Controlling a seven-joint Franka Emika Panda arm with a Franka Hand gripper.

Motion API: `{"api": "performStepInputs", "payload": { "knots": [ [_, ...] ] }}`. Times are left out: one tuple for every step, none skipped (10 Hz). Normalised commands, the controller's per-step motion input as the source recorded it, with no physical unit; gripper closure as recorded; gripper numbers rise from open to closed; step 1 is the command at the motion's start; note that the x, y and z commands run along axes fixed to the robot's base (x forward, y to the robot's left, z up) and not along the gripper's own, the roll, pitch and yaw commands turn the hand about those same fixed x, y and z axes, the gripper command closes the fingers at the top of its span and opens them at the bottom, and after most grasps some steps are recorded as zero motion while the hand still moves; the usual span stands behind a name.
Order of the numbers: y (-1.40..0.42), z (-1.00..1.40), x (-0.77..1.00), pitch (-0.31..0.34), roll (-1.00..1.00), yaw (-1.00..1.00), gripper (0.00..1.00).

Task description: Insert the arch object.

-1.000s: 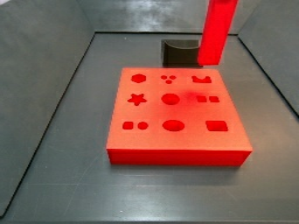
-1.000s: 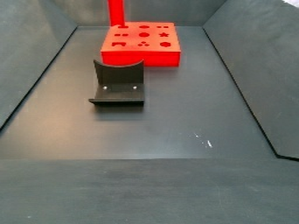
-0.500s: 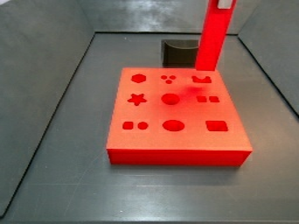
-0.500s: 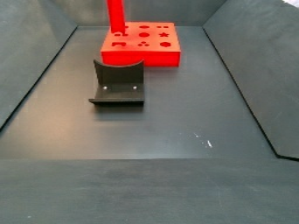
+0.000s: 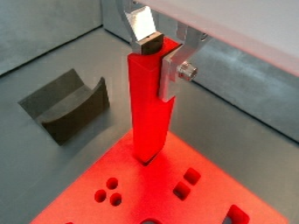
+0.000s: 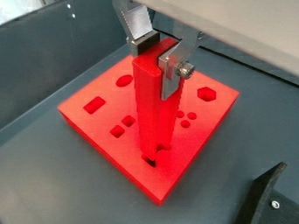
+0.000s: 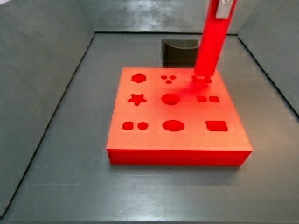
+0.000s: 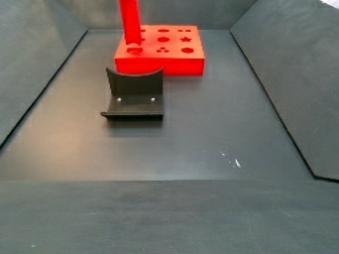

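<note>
Upright over the flat red board with shaped holes (image 5: 140, 197), the long, slim bright-red bar (image 5: 149, 109) stands clamped at its upper end between the silver plate fingers (image 5: 176, 72) of the gripper (image 5: 159, 48), its lower tip just above the board's face, in a wrist view. Beside the board sits the dark grey block with a curved notch (image 5: 66, 105). Another wrist view shows the gripper (image 6: 156, 54) closed on the bar (image 6: 152, 109), its foot over a hole near the board's (image 6: 111, 122) edge. A side view shows the bar (image 7: 207, 44) above the board (image 7: 176, 131) at its far right. Elsewhere, a side view places the bar (image 8: 130, 20) above the board (image 8: 162, 55) beyond the block (image 8: 134, 94).
</note>
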Motion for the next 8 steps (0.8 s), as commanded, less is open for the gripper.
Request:
{"api": "performStepInputs", "payload": {
  "knots": [
    [0.0,-0.33,0.0,-0.019,0.14,0.19,1.0],
    [0.01,-0.26,0.0,-0.011,0.11,0.23,1.0],
    [0.0,-0.07,0.05,0.0,0.02,0.23,1.0],
    [0.0,-0.02,0.0,0.0,0.0,0.08,1.0],
    [0.0,-0.11,0.0,0.0,0.01,0.08,1.0],
    [-0.03,-0.13,0.0,-0.006,0.0,0.03,1.0],
    [-0.08,-0.08,0.13,0.0,0.0,0.0,1.0],
    [0.0,-0.12,0.28,0.0,0.0,0.0,1.0]
  ]
}}
